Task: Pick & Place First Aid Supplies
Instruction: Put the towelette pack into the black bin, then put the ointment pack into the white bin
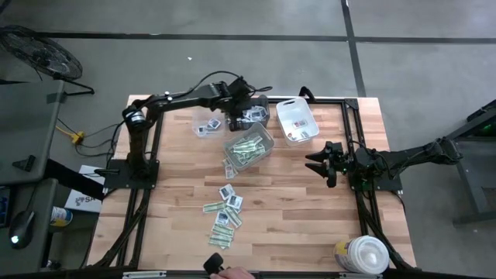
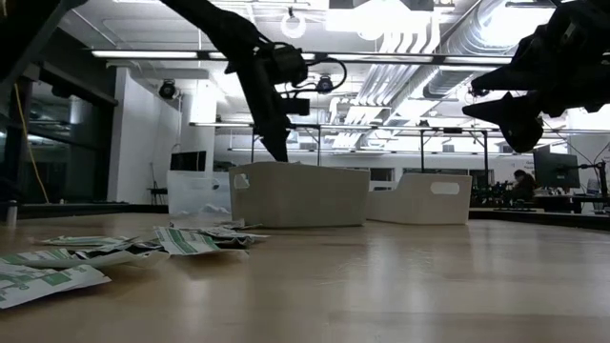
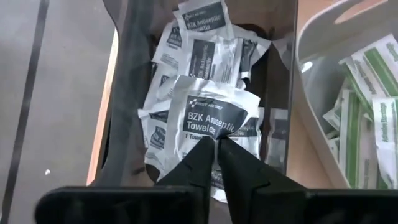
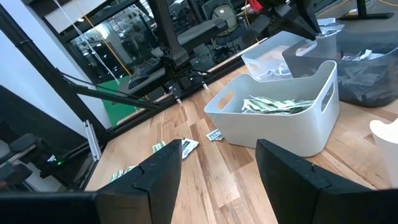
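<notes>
The left tool [image 3: 216, 142] is positioned over the dark bin [image 3: 121, 93] at the far side of the table [image 1: 310, 209], its fingers nearly closed on the edge of a white towelette packet [image 3: 211, 115] held above the pile inside. The right tool [image 1: 319, 164] is held half open and empty above the table. Green-and-white strips [image 1: 248, 147] are contained in the white bin [image 1: 267, 142]; further packets [image 1: 225, 209] are scattered on the table.

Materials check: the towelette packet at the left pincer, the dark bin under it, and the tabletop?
Towelette packet: looks like thin sealed foil or coated paper, matte white with dark print; creased and crumpled.
Dark bin: probably smoke-tinted translucent plastic; the table edge shows through its glossy wall.
Tabletop: wood, butcher-block style; pale planks with visible seams, low sheen.
Left pincer sits at the packet, fingers nearly together.
</notes>
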Motion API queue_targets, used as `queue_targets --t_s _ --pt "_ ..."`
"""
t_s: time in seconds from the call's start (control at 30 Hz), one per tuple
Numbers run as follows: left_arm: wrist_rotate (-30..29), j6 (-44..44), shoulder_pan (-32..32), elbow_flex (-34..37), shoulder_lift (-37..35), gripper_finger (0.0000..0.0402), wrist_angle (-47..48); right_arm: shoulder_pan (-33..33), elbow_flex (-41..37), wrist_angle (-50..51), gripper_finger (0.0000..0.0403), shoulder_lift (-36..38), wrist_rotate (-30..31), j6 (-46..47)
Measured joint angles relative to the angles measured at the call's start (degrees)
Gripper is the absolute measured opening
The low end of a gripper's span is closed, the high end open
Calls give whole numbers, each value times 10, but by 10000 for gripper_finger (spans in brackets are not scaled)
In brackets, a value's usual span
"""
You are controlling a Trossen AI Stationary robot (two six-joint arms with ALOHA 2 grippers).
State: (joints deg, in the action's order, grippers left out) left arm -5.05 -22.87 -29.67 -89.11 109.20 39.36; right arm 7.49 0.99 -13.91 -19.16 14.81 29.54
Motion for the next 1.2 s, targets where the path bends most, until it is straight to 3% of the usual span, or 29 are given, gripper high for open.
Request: queue_targets --t_s 0.33,0.63,0.87,1.07,1.2 --pt "-3 -38 0 -1 3 138 9 0 0 0 200 0 0 0" --pt "29 -70 24 18 -55 154 59 0 0 -1 200 0 0 0" --pt "33 -37 73 171 -181 154 36 0 0 0 200 0 0 0" --pt "77 54 133 345 -297 154 -52 0 0 -1 200 0 0 0" --pt "78 108 180 429 -329 154 -111 0 0 -1 200 0 0 0"
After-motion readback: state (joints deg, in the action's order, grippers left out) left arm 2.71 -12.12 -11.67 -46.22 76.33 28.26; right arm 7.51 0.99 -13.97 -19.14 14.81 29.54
